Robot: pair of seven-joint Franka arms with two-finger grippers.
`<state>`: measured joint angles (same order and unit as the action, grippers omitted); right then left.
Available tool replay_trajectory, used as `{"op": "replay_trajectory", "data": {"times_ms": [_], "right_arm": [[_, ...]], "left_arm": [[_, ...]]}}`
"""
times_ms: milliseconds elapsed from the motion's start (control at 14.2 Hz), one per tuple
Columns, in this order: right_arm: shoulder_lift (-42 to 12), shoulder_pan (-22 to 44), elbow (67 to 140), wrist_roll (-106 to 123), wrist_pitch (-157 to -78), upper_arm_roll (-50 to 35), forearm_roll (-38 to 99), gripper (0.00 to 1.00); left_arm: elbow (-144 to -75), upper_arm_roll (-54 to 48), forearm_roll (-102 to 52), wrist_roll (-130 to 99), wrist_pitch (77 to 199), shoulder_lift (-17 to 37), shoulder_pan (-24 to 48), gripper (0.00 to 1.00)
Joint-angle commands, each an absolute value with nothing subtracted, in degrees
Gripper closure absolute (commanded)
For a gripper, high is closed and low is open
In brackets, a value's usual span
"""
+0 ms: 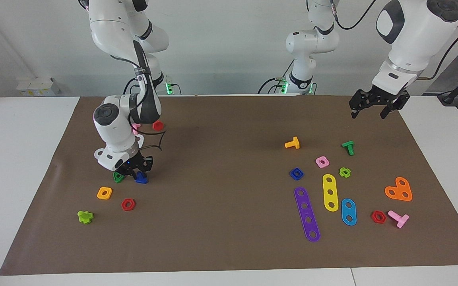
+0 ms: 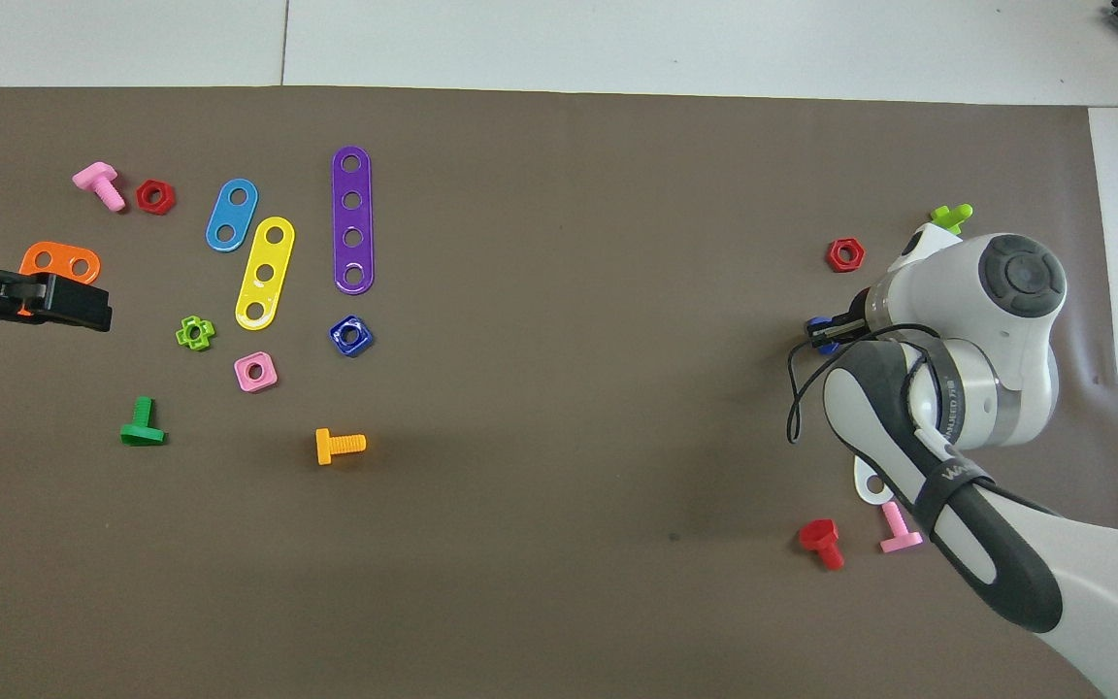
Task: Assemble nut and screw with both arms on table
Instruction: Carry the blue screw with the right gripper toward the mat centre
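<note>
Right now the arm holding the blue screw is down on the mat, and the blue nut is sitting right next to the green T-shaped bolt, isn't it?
Not quite. The blue nut sits beside the purple strip, with the pink square nut close by; the green T-shaped bolt lies apart from it, as the facing view shows. The rest holds: the right end effector is down on the mat, shut on the blue screw.

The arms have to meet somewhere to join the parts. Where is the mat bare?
The mat's middle is bare, between the orange bolt with the purple strip and the right gripper on the blue screw. Both ends are crowded with parts.
</note>
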<state>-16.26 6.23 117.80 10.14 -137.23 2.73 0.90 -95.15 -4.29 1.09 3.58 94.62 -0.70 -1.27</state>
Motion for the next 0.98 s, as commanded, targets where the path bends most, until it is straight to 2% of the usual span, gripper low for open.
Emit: {"op": "replay_trajectory", "data": {"times_ms": [0, 281, 562, 702, 913], "right_arm": [[-16.3, 5.4, 117.1, 11.3, -137.6, 2.4, 1.9, 1.00], [-13.9, 6.8, 110.7, 3.1, -130.0, 1.9, 1.9, 1.00], [-14.6, 14.0, 98.9, -12.0, -119.3, 2.0, 0.1, 1.00], [-15.6, 17.8, 96.2, -20.3, -118.6, 1.9, -1.4, 1.00], [-16.4, 23.8, 96.0, -30.0, -121.3, 1.9, -0.8, 1.00]], "left_arm": [[-96.9, -4.7, 0.9, 4.1, 94.9, -2.3, -2.3, 0.00], [-96.9, -4.7, 0.9, 4.0, 95.0, -2.3, -2.3, 0.00], [-96.9, -4.8, 0.8, 4.0, 95.0, -2.3, -2.3, 0.00], [-96.9, -4.7, 0.8, 4.1, 95.0, -2.3, -2.3, 0.00], [-96.9, -4.7, 0.8, 4.0, 95.0, -2.3, -2.3, 0.00]]}}
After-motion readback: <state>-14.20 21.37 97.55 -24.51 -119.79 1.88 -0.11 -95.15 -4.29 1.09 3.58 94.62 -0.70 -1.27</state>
